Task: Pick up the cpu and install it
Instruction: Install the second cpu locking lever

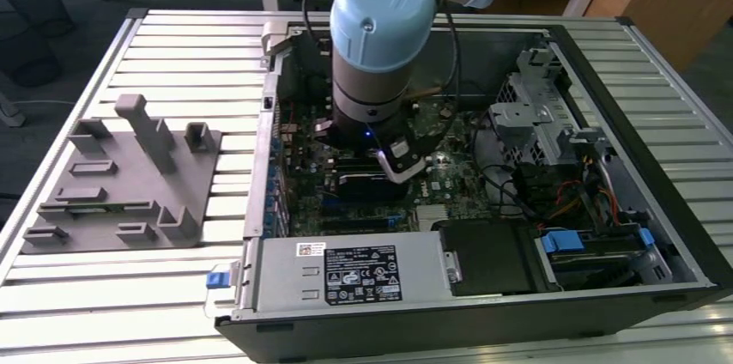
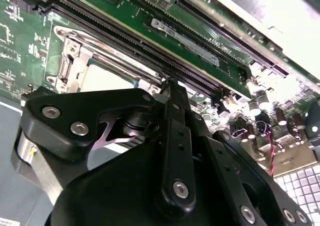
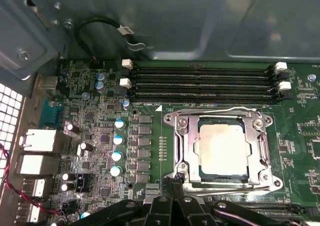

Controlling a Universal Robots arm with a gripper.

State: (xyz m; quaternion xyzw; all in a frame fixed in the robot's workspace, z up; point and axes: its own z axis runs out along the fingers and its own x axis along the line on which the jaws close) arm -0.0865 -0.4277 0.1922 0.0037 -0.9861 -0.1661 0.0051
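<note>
Inside the open computer case (image 1: 596, 63), cpu (image 3: 223, 148) sits seated in its metal socket frame (image 3: 180, 151), memory slots (image 3: 200, 84) at its 12 o'clock in the first wrist view, gripper (image 3: 172, 182) fingers closed together, empty, touching the frame's edge.

Slatted metal table (image 1: 172, 295) carries open computer case (image 1: 641, 295) and grey fixture block (image 1: 120, 184).

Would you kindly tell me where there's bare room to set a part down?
The slatted table is bare between the grey fixture and the computer case. Inside the case it is crowded: the arm hangs over the motherboard.
</note>
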